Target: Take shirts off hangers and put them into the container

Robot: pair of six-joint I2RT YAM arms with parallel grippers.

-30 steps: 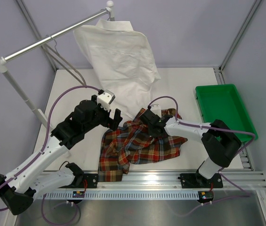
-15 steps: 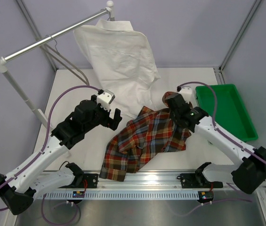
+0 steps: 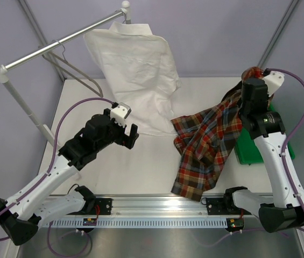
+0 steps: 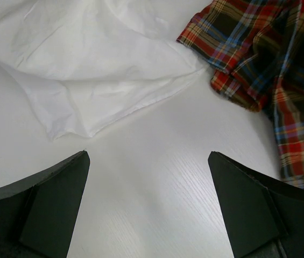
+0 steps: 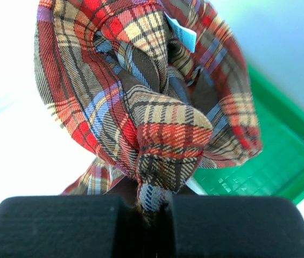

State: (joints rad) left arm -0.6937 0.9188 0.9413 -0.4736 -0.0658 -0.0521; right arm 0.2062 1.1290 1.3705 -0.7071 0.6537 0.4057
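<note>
On the white counter [image 3: 141, 166]: shirts, two. First, the plaid shirt [image 3: 205, 145], red-orange with blue and yellow lines, bunched and clenched tight in the right jaws. The right arm [image 3: 276, 161] holds it high at the counter's right side, and its length hangs down toward the near edge. Second, the off-white shirt [image 3: 135, 70], larger and plain, hung at the far end of the silver rail [image 3: 49, 50], its hem resting on the counter. Hangers seen, one: a bare wire hanger [image 3: 79, 72] on the rail, left of the off-white shirt. Containers, one: the green container [image 3: 247, 153], at the right, largely hidden behind arm and plaid. Left jaws spread wide, grasping nothing, above bare counter near the off-white hem.
</note>
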